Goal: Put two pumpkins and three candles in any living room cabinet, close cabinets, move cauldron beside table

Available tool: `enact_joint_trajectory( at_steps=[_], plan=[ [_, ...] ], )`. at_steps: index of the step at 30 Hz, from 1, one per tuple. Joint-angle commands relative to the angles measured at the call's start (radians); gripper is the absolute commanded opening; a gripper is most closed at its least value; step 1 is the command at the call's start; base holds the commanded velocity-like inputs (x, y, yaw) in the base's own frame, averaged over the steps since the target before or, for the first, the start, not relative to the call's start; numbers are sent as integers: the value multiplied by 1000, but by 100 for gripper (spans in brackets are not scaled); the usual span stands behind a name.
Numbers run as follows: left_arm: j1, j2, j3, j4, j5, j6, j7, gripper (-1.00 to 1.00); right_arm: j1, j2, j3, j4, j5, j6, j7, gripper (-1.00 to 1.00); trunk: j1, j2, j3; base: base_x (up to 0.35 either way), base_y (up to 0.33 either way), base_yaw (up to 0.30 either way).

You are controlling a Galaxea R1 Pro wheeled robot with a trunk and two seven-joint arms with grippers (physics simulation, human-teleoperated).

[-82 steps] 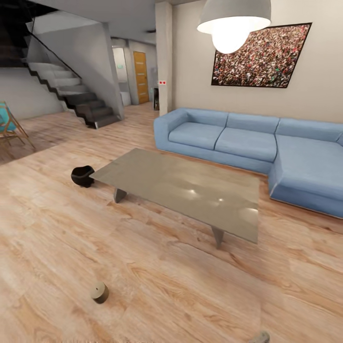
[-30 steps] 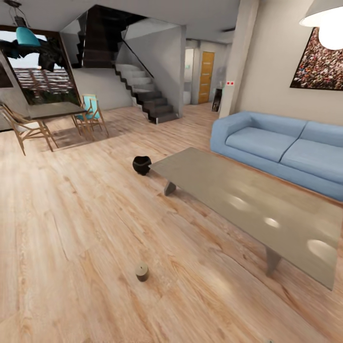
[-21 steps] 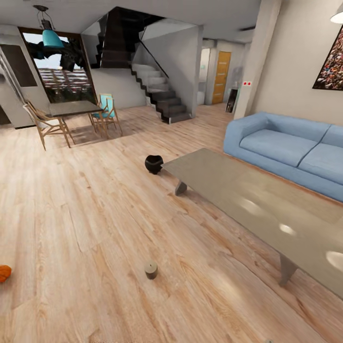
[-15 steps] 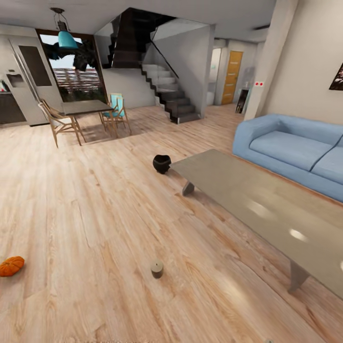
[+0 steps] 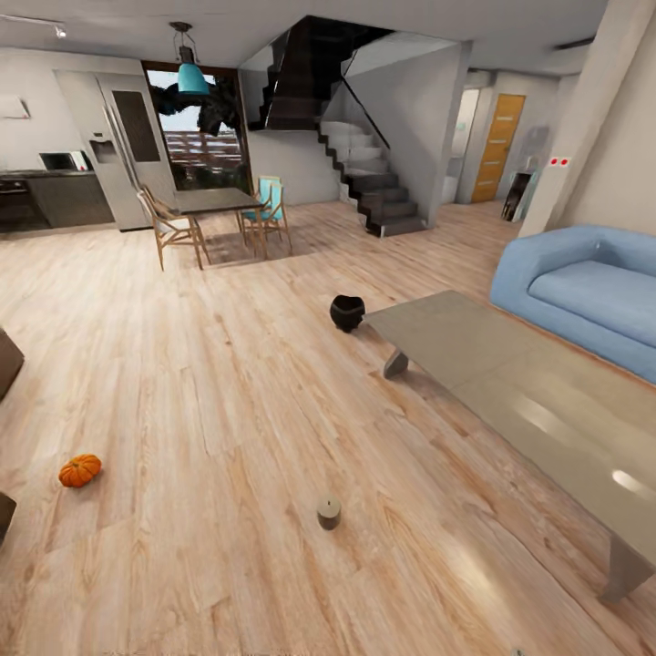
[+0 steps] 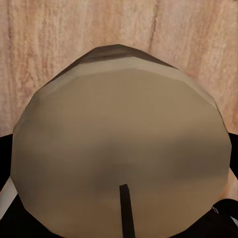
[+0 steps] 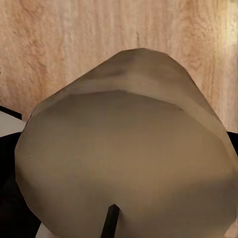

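Head view: a pumpkin (image 5: pixel 79 470) and one candle (image 5: pixel 329 512) lie apart on the floor (image 5: pixel 228 383); the cauldron (image 5: pixel 347 312) sits just beside the tabletop (image 5: pixel 510 383).

Left wrist view: a candle (image 6: pixel 119 148) fills the fingers' grip.

Right wrist view: another candle (image 7: pixel 129 148) is likewise held; either could slip while the robot drives.

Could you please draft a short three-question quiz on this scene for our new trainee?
1. True or false: the cauldron sits on the floor beside a corner of the low table.
2. What fills each wrist view? A) pumpkin B) candle C) cauldron
3. Fill in: the pumpkin lies on the ____.

Key: 1 true. 2 B: a beige candle with a dark wick shows close up at the left and right wrists. 3 floor.
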Motion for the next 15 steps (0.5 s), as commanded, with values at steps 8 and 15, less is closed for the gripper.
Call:
enact_joint_trajectory(
  at_steps=[8,15],
  plan=[
    [0,1,-8,-2,7,4,4,-100,1,0,-9,-1,6,-1,2,-100,0,0,-4,0,0,293],
    [0,1,-8,-2,8,4,4,-100,1,0,-9,-1,6,0,4,-100,0,0,-6,0,0,293]
  ],
)
